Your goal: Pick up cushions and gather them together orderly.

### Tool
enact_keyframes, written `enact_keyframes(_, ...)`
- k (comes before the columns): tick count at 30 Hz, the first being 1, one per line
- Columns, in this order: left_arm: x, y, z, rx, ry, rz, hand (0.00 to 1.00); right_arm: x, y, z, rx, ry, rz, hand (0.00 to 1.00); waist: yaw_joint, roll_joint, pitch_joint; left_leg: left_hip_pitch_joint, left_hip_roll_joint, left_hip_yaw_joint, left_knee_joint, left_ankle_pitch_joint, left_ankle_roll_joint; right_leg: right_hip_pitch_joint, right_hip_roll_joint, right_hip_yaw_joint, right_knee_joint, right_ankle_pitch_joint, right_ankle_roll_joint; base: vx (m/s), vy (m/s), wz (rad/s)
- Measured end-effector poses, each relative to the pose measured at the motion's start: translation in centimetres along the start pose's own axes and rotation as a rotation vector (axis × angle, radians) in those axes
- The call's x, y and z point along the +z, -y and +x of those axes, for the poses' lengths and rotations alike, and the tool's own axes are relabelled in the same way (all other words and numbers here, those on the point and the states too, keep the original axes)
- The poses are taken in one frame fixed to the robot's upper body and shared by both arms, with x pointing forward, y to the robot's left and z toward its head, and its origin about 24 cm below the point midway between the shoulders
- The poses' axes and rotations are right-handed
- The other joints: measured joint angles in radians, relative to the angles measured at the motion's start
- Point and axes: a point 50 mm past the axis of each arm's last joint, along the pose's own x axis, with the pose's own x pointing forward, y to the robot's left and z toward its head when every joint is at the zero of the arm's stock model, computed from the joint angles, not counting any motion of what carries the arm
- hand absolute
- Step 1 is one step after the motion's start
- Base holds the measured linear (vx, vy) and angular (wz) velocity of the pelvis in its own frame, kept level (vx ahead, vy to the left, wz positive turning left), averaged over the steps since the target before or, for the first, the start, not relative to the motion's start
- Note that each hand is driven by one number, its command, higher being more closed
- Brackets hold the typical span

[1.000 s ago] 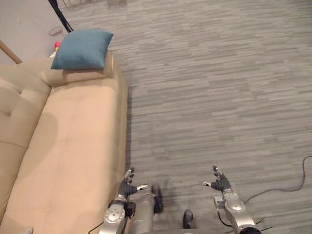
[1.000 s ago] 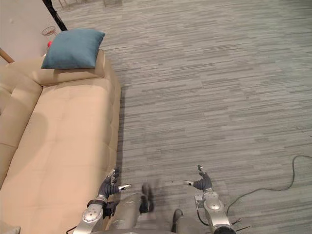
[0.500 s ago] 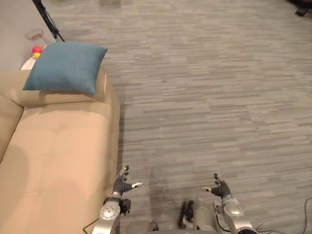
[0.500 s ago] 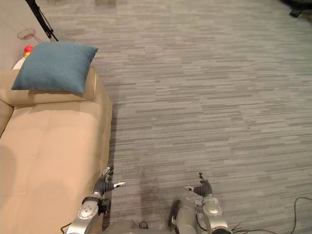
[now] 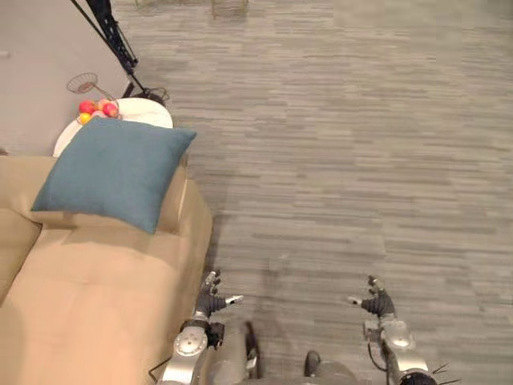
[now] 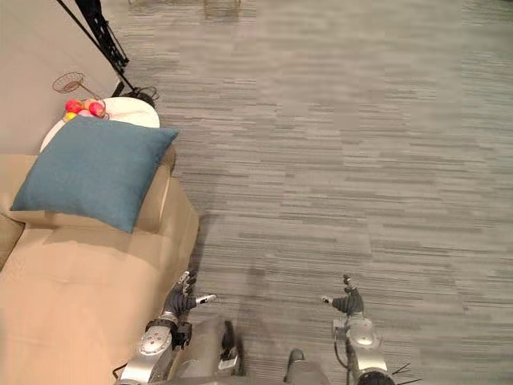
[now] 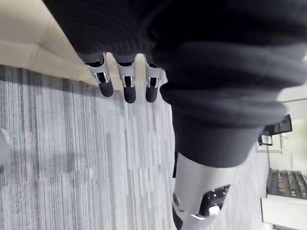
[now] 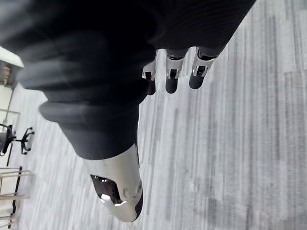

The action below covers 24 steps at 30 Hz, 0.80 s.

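A blue cushion (image 5: 112, 171) lies flat on the armrest end of the beige sofa (image 5: 88, 305), at the left of both eye views. My left hand (image 5: 210, 300) hangs low by the sofa's front edge, fingers relaxed and empty, well short of the cushion. Over bare floor at the lower right, my right hand (image 5: 377, 303) is also open and holds nothing. In the left wrist view its fingers (image 7: 125, 87) point out over the carpet and the sofa edge (image 7: 29, 38). In the right wrist view the fingers (image 8: 171, 79) hang above the carpet.
A white round side table (image 5: 128, 112) stands behind the sofa's end, with red and yellow balls (image 5: 93, 108) and a wire basket (image 5: 82, 83) on it. A black tripod leg (image 5: 112, 36) rises at the upper left. Grey striped carpet (image 5: 337, 144) stretches to the right.
The camera has moved forward along the sofa: the cushion now appears larger and lower, and the side table has come into view. Both hands stay low and open.
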Motion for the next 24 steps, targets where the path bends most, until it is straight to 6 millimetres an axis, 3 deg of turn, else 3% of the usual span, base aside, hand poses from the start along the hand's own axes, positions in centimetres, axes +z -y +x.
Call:
enact_keyframes(1, -0.4, -0.1, -0.2, 0.005, -0.015, 0.0, 0.0, -0.2, 0.3, 0.0, -0.012, -0.011, 0.002, 0.0, 0.003, 0.01, 0.004, 0.015, -0.001, 0.019, -0.02, 0.109, 0.073, 0.029, 0.005, 0.003, -0.011, -0.017, 0.015, 0.59, 0.215, 0.11)
enact_keyframes(2, -0.5, -0.4, -0.3, 0.022, -0.021, -0.012, 0.0, -0.6, -0.6, -0.1, 0.004, -0.032, 0.016, 0.0, 0.001, -0.027, 0.001, 0.043, -0.043, 0.043, -0.018, 0.066, 0.136, 0.057, -0.038, 0.0, -0.004, -0.03, 0.012, 0.6, 0.21, 0.22)
enact_keyframes(4, -0.4, -1.0, -0.2, 0.056, -0.016, -0.031, 0.0, -0.4, -1.0, -0.1, 0.016, -0.022, 0.016, 0.0, 0.004, -0.038, -0.005, 0.025, -0.057, 0.039, 0.068, -0.007, 0.19, 0.048, -0.064, -0.002, 0.066, -0.037, 0.032, 0.65, 0.239, 0.24)
enact_keyframes(5, -0.5, -1.0, -0.3, 0.055, -0.02, -0.033, 0.0, -0.2, -1.1, 0.0, 0.017, -0.018, 0.015, 0.0, 0.017, -0.046, -0.009, 0.034, -0.066, 0.042, 0.122, -0.075, 0.203, 0.015, -0.09, 0.014, 0.202, -0.065, 0.079, 0.57, 0.236, 0.09)
enact_keyframes(6, -0.6, -1.0, -0.4, 0.054, -0.023, -0.032, 0.0, -0.3, -1.1, 0.0, 0.018, -0.02, 0.013, 0.0, 0.023, -0.051, -0.011, 0.05, -0.075, 0.045, 0.13, -0.099, 0.204, -0.009, -0.105, 0.026, 0.284, -0.071, 0.097, 0.55, 0.244, 0.1)
enact_keyframes(8, -1.4, -1.2, -0.9, 0.059, -0.051, -0.026, 0.0, -0.8, -1.5, -0.2, 0.038, -0.043, -0.004, 0.0, 0.015, -0.076, -0.025, 0.151, -0.135, 0.018, 0.109, -0.157, 0.22, -0.15, -0.159, 0.092, 0.703, 0.016, 0.222, 0.56, 0.209, 0.45)
enact_keyframes(9, -1.5, -1.4, -1.0, 0.062, -0.054, -0.023, 0.0, -1.2, -1.6, -0.3, 0.044, -0.056, -0.013, 0.0, 0.012, -0.079, -0.026, 0.19, -0.152, -0.006, 0.092, -0.165, 0.226, -0.181, -0.166, 0.09, 0.815, 0.009, 0.214, 0.56, 0.129, 0.89)
enact_keyframes(11, -2.1, -2.0, -1.5, 0.088, -0.074, -0.027, 0.0, -2.4, -1.6, -0.9, 0.054, -0.09, -0.04, 0.0, -0.005, -0.072, -0.034, 0.335, -0.191, -0.103, 0.006, -0.172, 0.234, -0.252, -0.181, 0.001, 0.969, -0.063, 0.099, 0.57, 0.072, 1.08)
enact_keyframes(12, -2.3, -2.1, -1.6, 0.092, -0.079, -0.027, 0.0, -2.5, -1.6, -1.0, 0.055, -0.092, -0.042, 0.0, -0.005, -0.07, -0.039, 0.359, -0.193, -0.121, -0.012, -0.172, 0.234, -0.272, -0.181, -0.018, 0.963, -0.075, 0.081, 0.5, 0.024, 0.94)
enact_keyframes(13, -2.4, -2.3, -1.7, 0.098, -0.083, -0.021, 0.0, -2.6, -1.5, -1.1, 0.055, -0.095, -0.047, 0.0, -0.003, -0.065, -0.047, 0.394, -0.194, -0.154, -0.04, -0.172, 0.234, -0.314, -0.17, -0.045, 0.915, -0.1, 0.057, 0.39, -0.03, 1.04)
enact_keyframes(14, -2.3, -2.5, -1.5, 0.103, -0.082, -0.028, 0.0, -2.7, -1.3, -1.1, 0.062, -0.097, -0.054, 0.0, -0.005, -0.059, -0.048, 0.43, -0.192, -0.214, -0.059, -0.172, 0.233, -0.366, -0.129, -0.041, 0.787, -0.128, 0.035, 0.48, -0.05, 1.14)
enact_keyframes(15, -2.3, -2.5, -1.5, 0.105, -0.084, -0.033, 0.0, -2.8, -1.3, -1.1, 0.064, -0.097, -0.056, 0.0, -0.005, -0.057, -0.047, 0.438, -0.192, -0.241, -0.059, -0.172, 0.233, -0.384, -0.106, -0.027, 0.739, -0.13, 0.032, 0.46, -0.097, 1.25)
enact_keyframes(16, -2.2, -2.5, -1.2, 0.107, -0.082, -0.031, 0.0, -2.9, -1.2, -1.2, 0.064, -0.099, -0.058, 0.0, -0.006, -0.054, -0.048, 0.448, -0.191, -0.305, -0.054, -0.172, 0.233, -0.428, -0.06, 0.026, 0.649, -0.128, 0.032, 0.53, -0.186, 1.57)
enact_keyframes(17, -1.8, -2.5, -0.8, 0.113, -0.071, -0.031, 0.0, -2.9, -0.9, -1.4, 0.059, -0.097, -0.061, 0.0, -0.015, -0.05, -0.048, 0.452, -0.189, -0.408, -0.041, -0.174, 0.23, -0.471, 0.008, 0.155, 0.477, -0.092, 0.059, 0.43, -0.167, 1.74)
enact_keyframes(18, -1.6, -2.5, -0.7, 0.112, -0.064, -0.031, 0.0, -3.0, -0.8, -1.4, 0.057, -0.098, -0.062, 0.0, -0.026, -0.051, -0.049, 0.449, -0.189, -0.443, -0.029, -0.177, 0.223, -0.474, 0.022, 0.204, 0.4, -0.063, 0.069, 0.42, -0.216, 2.09)
enact_keyframes(19, -1.1, -2.4, -0.3, 0.112, -0.049, -0.033, 0.0, -3.2, -0.6, -1.6, 0.049, -0.101, -0.06, 0.0, -0.04, -0.054, -0.049, 0.447, -0.189, -0.486, 0.0, -0.197, 0.174, -0.46, 0.027, 0.274, 0.26, 0.014, 0.079, 0.44, -0.308, 2.33)
enact_keyframes(20, -0.9, -2.3, 0.0, 0.109, -0.041, -0.035, 0.0, -3.7, -0.3, -2.0, 0.037, -0.113, -0.054, 0.0, -0.038, -0.058, -0.048, 0.444, -0.186, -0.544, 0.059, -0.252, 0.09, -0.433, 0.017, 0.316, 0.181, 0.209, 0.081, 0.44, -0.308, 2.14)
enact_keyframes(21, -0.9, -1.6, 0.1, 0.099, -0.049, -0.059, 0.0, -3.7, -0.1, -1.9, 0.034, -0.115, -0.059, 0.0, -0.031, -0.029, -0.052, 0.442, -0.167, -0.565, 0.077, -0.259, 0.078, -0.425, 0.029, 0.278, 0.199, 0.2, 0.073, 0.49, -0.377, 1.81)
enact_keyframes(22, -1.1, -1.1, 0.0, 0.094, -0.053, -0.077, 0.0, -3.4, 0.0, -1.9, 0.031, -0.103, -0.056, 0.0, -0.02, -0.012, -0.064, 0.418, -0.137, -0.576, 0.101, -0.24, 0.041, -0.409, 0.021, 0.219, 0.209, 0.18, 0.04, 0.37, -0.292, 1.36)
enact_keyframes(24, -1.0, -0.3, 0.1, 0.088, -0.051, -0.115, 0.0, -1.7, 0.0, -1.6, 0.019, -0.025, -0.023, 0.0, -0.029, -0.01, -0.066, 0.355, -0.092, -0.516, 0.169, -0.157, -0.078, -0.346, -0.017, 0.074, 0.205, 0.14, -0.01, 0.4, -0.345, 1.99)
